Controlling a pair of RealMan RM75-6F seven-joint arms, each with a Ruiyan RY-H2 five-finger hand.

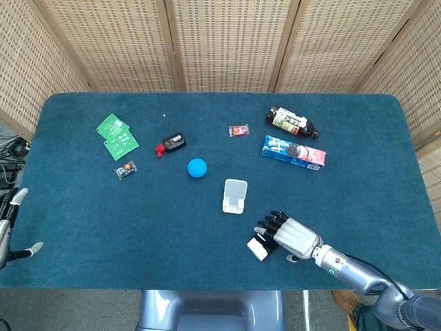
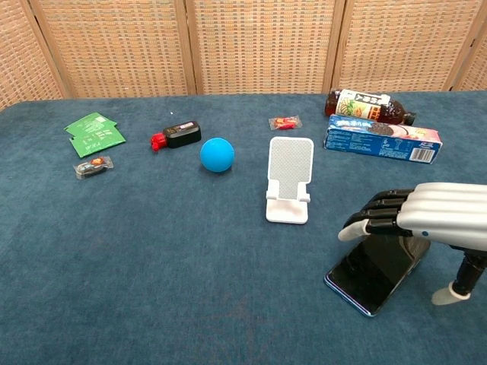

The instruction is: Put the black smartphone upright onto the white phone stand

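Note:
The black smartphone (image 1: 260, 247) (image 2: 371, 271) lies flat on the blue table, near the front right. My right hand (image 1: 291, 234) (image 2: 415, 218) hovers over its far end, palm down, with the fingers (image 2: 370, 220) bent over the screen and the thumb (image 2: 450, 290) off to the side. It holds nothing, and I cannot tell whether the fingers touch the glass. The white phone stand (image 1: 235, 195) (image 2: 290, 188) is upright and empty, just left of and behind the phone. My left hand (image 1: 9, 224) shows only at the far left edge of the head view, fingers apart and empty.
A blue ball (image 1: 197, 167) (image 2: 218, 154) sits left of the stand. Behind on the right lie a blue cookie box (image 1: 293, 152) (image 2: 382, 139) and a bottle (image 1: 292, 122) (image 2: 369, 106). A black and red item (image 2: 177, 135), green packets (image 2: 94, 133) and wrapped sweets (image 2: 285, 122) lie further left.

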